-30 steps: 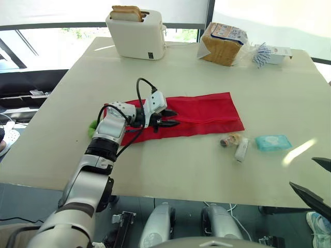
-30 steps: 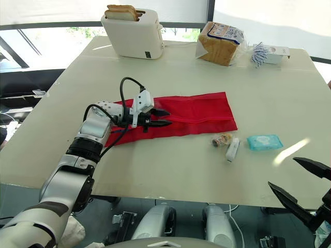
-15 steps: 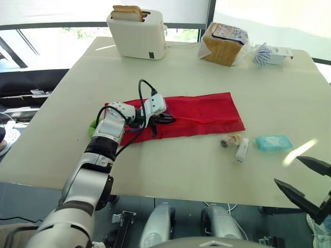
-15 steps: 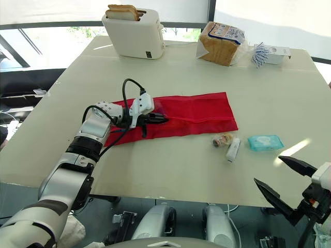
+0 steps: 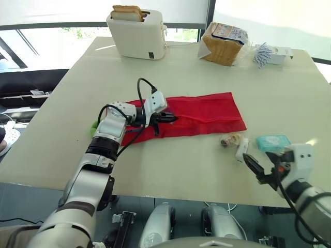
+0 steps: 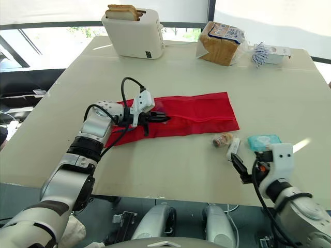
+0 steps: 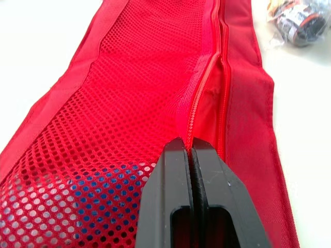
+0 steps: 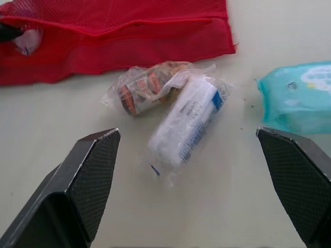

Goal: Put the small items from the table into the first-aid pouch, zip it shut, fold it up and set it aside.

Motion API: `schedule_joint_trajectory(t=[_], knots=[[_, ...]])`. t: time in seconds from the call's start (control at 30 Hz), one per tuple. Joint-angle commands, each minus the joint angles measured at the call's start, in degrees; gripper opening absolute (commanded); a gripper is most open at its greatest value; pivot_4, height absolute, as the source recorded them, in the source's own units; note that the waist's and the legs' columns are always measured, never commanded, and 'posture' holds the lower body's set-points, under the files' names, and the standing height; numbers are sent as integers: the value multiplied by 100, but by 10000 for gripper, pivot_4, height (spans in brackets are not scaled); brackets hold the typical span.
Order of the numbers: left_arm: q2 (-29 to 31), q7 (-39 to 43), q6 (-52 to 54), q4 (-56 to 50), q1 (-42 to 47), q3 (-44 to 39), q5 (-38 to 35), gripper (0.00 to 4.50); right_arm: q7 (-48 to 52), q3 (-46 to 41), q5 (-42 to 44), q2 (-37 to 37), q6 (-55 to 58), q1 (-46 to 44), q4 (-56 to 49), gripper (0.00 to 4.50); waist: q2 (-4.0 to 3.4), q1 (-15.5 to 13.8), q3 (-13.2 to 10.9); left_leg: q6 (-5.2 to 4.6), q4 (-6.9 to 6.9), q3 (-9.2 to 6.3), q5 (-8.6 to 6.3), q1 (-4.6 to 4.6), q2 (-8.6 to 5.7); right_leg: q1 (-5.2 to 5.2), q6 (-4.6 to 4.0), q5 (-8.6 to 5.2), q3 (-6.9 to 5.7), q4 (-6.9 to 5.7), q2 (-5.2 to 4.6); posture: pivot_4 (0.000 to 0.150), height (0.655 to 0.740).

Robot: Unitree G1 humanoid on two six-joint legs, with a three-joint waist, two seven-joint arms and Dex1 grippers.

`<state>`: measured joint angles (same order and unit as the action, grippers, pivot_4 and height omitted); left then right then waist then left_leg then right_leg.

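Right gripper (image 6: 242, 171) jaws wide near white packet (image 6: 232, 149), lower right: likely light, slippery wrap; you pinch mid-length. Left gripper (image 7: 188, 147) jaws closed at soft pouch (image 5: 207, 111) zipper.

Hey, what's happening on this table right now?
A two-armed robot is packing a red pouch. Its left gripper has its jaws closed on it at the zip. Its right gripper is aimed, jaws wide open, at a white packet that lies beside a wrapped roll and a teal wipes pack. All three lie on the table, outside the pouch.
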<state>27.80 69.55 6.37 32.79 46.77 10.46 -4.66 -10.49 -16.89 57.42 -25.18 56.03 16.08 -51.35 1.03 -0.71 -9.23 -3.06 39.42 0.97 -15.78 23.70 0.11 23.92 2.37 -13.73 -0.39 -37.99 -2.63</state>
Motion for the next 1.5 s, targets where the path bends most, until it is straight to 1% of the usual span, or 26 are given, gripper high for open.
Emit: schedule_joint_trajectory(t=[0.03, 0.2, 0.23, 0.27, 0.3, 0.33, 0.43, 0.47, 0.53, 0.57, 0.67, 0.73, 0.8, 0.9, 0.93, 0.97, 1.0, 1.03, 1.1, 1.27, 1.5], knots=[[15, -63, 122, -432, -73, -101, -115, 350, -680, 573, -256, 362, 206, -504, 150, 45000, 0, -1, 0, 0, 0, 1, 0, 0, 0, 1, 0, 0, 0, 0, 0, 1500, 7400], [19, -106, 229, -592, -136, -111, -127, 350, -1015, 900, -657, 682, 309, -822, 443, 45000, 0, -4, 0, -1, 0, 1, 0, 1, -1, 1, 0, 0, -2, 1, 1, 1500, 7400], [21, -115, 252, -620, -148, -120, -136, 0, -1016, 933, -731, 690, 311, -846, 459, 41029, 0, -3, 0, -1, 0, 1, 0, 1, -1, 1, 0, 0, -2, 1, 1, 1500, 7400], [24, -123, 272, -637, -153, -129, -145, 0, -972, 960, -767, 655, 334, -859, 451, 39943, 0, 1, 0, -1, 0, 1, 0, 1, -1, 1, 0, 0, -1, 1, 1, 1500, 7400], [27, -129, 291, -649, -157, -138, -153, 0, -941, 969, -799, 635, 361, -864, 434, 37281, 0, 2, 0, -1, 0, 2, -1, 1, -1, 1, 1, 0, -1, 1, 1, 1500, 7400], [28, -135, 313, -659, -159, -146, -162, 0, -907, 939, -817, 585, 406, -838, 395, 31611, 0, 1, 0, -2, 0, 2, -1, 1, -1, 1, 0, 0, -1, 1, 1, 1500, 7400], [6, -150, 437, -702, -172, -186, -219, 0, -777, 771, -812, 404, 506, -697, 263, 19041, 0, 1, 0, -3, 0, 1, -1, 0, -1, 1, 1, 0, -2, 1, 2, 1500, 7400], [-2, -147, 478, -726, -179, -190, -238, 0, -720, 688, -804, 311, 536, -632, 211, 12738, 0, 0, 0, -3, 0, 1, -1, 0, -1, 1, 1, 0, -1, 1, 2, 1500, 7400], [-36, -149, 610, -776, -190, -204, -299, 0, -568, 479, -739, 115, 566, -502, 102, 3486, 0, -6, 1, -3, 0, 1, -2, 1, -1, 0, 1, 0, -1, 1, 1, 1500, 7400], [-47, -152, 663, -800, -193, -204, -318, 0, -493, 373, -682, 38, 572, -451, 57, 220, 0, -8, 1, -4, 0, 1, -2, 1, -1, 0, 1, 0, -2, 2, 1, 1500, 7400], [-94, -152, 855, -860, -181, -202, -397, 0, -119, -56, -408, -292, 551, -261, -128, 220, 0, 1, 0, -4, 0, 1, -2, 0, -2, 0, 1, 0, -1, 1, 2, 1500, 7400], [-121, -149, 929, -874, -158, -192, -414, 0, 206, -396, 109, -490, 465, -156, -261, 220, 0, 2, 0, -4, 0, 1, -2, 0, -1, 0, 1, 0, -1, 1, 2, 1500, 7400], [-165, -155, 1003, -874, -127, -191, -427, 0, 455, -642, 817, -715, 385, -123, -349, 220, 0, 2, 0, -4, 0, 1, -2, 0, 0, 0, 1, 0, -1, 1, 3, 1500, 7400], [-220, -154, 1056, -889, -91, -169, -445, 0, 472, -514, 1743, -991, 257, -492, -239, 220, 1, 26, 1, -5, 0, -1, -3, -1, 1, -2, 1, 1, -2, 1, 3, 1500, 7400], [-237, -142, 1082, -915, -87, -160, -461, 0, 339, -210, 1817, -922, 317, -886, -38, 220, 1, 21, 1, -5, 0, 0, -3, -2, 1, -1, 1, 1, 0, 0, 3, 1500, 7400], [-251, -121, 1110, -939, -85, -153, -477, 0, 254, 240, 1754, -830, 428, -1367, 237, 220, 7, 32, 3, -5, 0, -1, -3, -2, 1, -2, 1, 1, -2, 0, 3, 1500, 7400], [-260, -108, 1143, -975, -92, -145, -498, 0, 150, 672, 1582, -667, 531, -1815, 549, 220, 14, 104, 3, -5, 0, -3, -3, -2, 2, -2, 0, 1, -3, 1, 4, 1500, 7400], [-265, -102, 1171, -1013, -101, -137, -514, 0, 70, 1034, 1388, -514, 613, -2192, 840, 220, 7, 118, 3, -5, 2, 1, -2, -4, 4, -2, -1, 2, 3, 0, 9, 1500, 7400], [-273, -76, 1242, -1093, -115, -134, -550, 0, 27, 1545, 1051, -258, 721, -2731, 1315, 220, 4, 142, 4, -5, 1, 3, -2, -8, 2, -2, -1, 2, 5, -4, 7, 1500, 7400], [-238, -50, 1420, -1379, -210, -136, -624, 0, 243, 2229, 395, 199, 724, -3509, 2182, 220, 4, 128, 4, 19, -8, -1, 12, 15, -2, 13, 1, 1, 2, 6, 2, 1500, 7400], [-179, -37, 1448, -1492, -351, -177, -685, 0, 600, 2527, -295, 604, 723, -4048, 2891, 220, 4, 143, 4, -3, 2, 11, -1, 7, -4, 12, 3, 2, 10, -3, -1, 1500, 7400]])
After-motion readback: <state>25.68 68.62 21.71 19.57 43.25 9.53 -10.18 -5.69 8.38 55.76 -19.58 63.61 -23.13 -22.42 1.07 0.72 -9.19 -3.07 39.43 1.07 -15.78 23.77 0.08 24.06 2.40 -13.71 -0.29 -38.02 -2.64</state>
